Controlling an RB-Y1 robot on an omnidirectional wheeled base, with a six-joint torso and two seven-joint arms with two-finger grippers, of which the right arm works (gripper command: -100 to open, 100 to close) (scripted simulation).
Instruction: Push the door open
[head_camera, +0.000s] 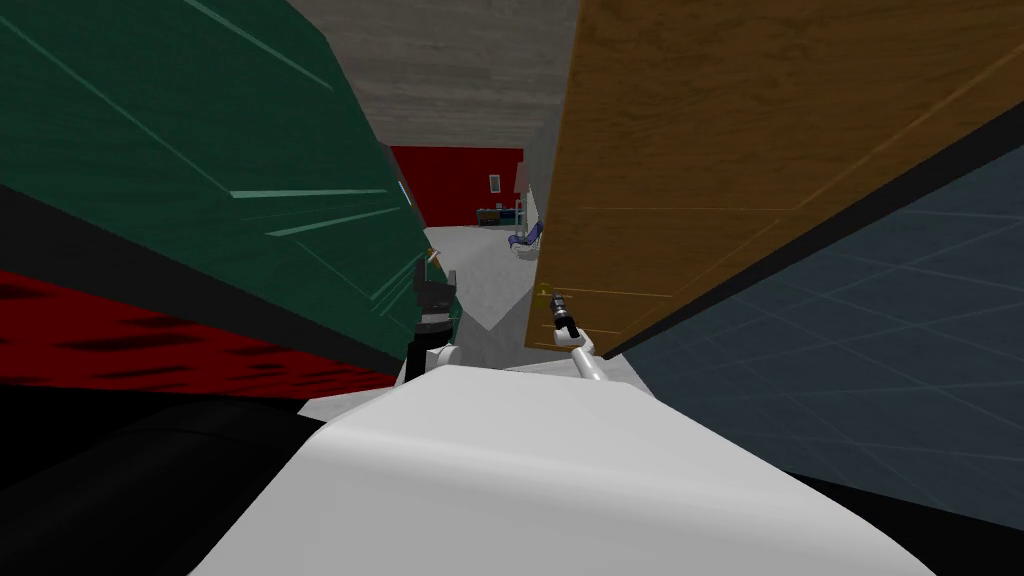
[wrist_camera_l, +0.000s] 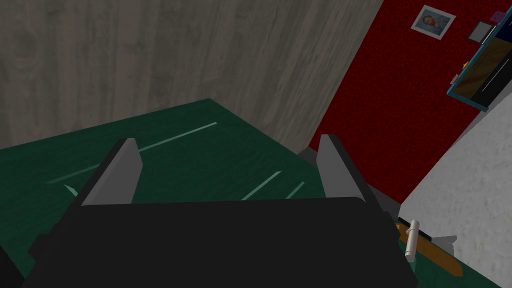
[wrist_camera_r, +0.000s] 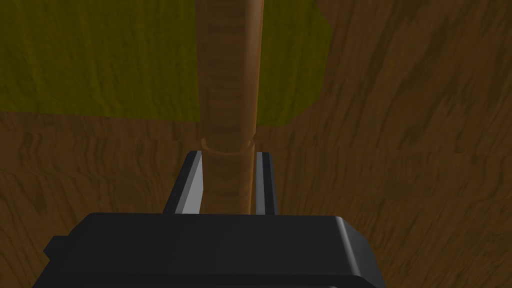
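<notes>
L arm (head_camera: 435, 335) up w/ jaws spread wide; R arm (head_camera: 586, 361) stretched fwd, jaws pinched close together.

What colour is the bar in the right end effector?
The round bar is wood-grained brown, like the door behind; clearest in the right wrist view.

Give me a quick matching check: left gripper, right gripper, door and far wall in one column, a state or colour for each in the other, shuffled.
Things:
1. left gripper
2. right gripper
3. door
4. far wall

States or colours:
A. brown wood grain
B. red
C. open, facing a green surface
D. shut on the brown bar handle

Pairs: 1-C; 2-D; 3-A; 4-B.
</notes>
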